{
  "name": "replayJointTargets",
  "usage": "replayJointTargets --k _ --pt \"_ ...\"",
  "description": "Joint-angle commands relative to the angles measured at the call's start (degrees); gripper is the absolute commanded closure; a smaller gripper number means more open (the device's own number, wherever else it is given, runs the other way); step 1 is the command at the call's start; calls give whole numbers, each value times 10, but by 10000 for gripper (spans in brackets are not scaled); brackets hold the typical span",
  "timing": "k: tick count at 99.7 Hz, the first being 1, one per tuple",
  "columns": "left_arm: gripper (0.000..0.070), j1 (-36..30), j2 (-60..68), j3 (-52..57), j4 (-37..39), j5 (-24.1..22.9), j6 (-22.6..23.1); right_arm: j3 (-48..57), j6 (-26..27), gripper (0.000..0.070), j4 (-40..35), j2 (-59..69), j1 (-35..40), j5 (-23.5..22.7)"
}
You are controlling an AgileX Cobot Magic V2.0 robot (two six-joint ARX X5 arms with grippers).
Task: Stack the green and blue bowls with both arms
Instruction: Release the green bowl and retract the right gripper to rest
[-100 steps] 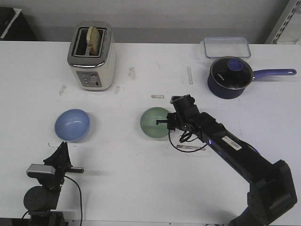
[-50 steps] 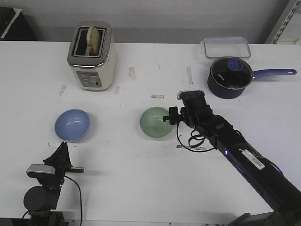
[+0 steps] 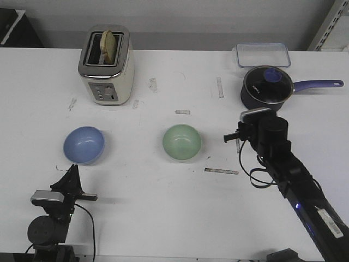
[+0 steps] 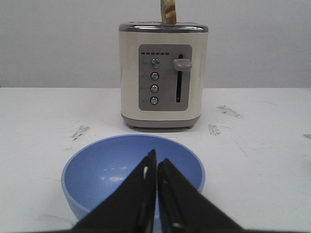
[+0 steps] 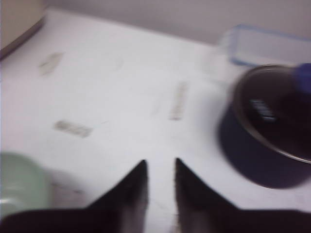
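Front view: a white worktop (image 3: 163, 207), marked with grey scuffs and short strips of tape, is seen against a grey wall, with shelving cut off at the far right corner. The blue bowl (image 3: 84, 145) stands open side up on the left part of the worktop and the green bowl (image 3: 182, 142) near the middle; the two are well apart and nothing is seen inside either. A cream toaster (image 3: 106, 64) with a slice of bread (image 3: 109, 46) standing in its slot is placed behind the blue bowl. At the far right a navy saucepan (image 3: 265, 89) under a glass lid is seen, and a clear plastic container (image 3: 262, 54) just behind it. The right claw (image 3: 233, 138) is held beside the green bowl, apart from it; the left claw (image 3: 72, 177) is held on the near side of the blue bowl. Left wrist view: the left claw (image 4: 156, 170) is clenched, its tips together, over the near rim of the blue bowl (image 4: 112, 167), whose inside is bare but for highlights; the toaster (image 4: 164, 76) stands behind it, the bread (image 4: 168, 11) being cut off at the frame edge. Right wrist view: the picture is blurred. The right claw (image 5: 160, 170) is released, a narrow gap being seen between its tips, with nothing held. Only an edge of the green bowl (image 5: 19, 184) is caught at the frame border, and the saucepan (image 5: 265, 131) and the container (image 5: 265, 46) are smeared.
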Motion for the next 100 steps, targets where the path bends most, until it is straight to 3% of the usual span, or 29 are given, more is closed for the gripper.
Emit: replayJointTargets --k 1,38,69,82,100 --pt "698 0 -1 -12 9 -1 3 -23 -7 693 20 -21 -20 0" --pt "699 0 -1 -12 9 -1 3 -229 -2 693 155 -214 -110 1" --pt "699 0 -1 -12 9 -1 3 -354 -2 693 154 -407 -115 1" --pt "699 0 -1 -12 9 -1 3 -358 -2 693 117 -472 -115 1" --pt "698 0 -1 -12 9 -1 3 -357 -2 693 130 -537 -115 2"
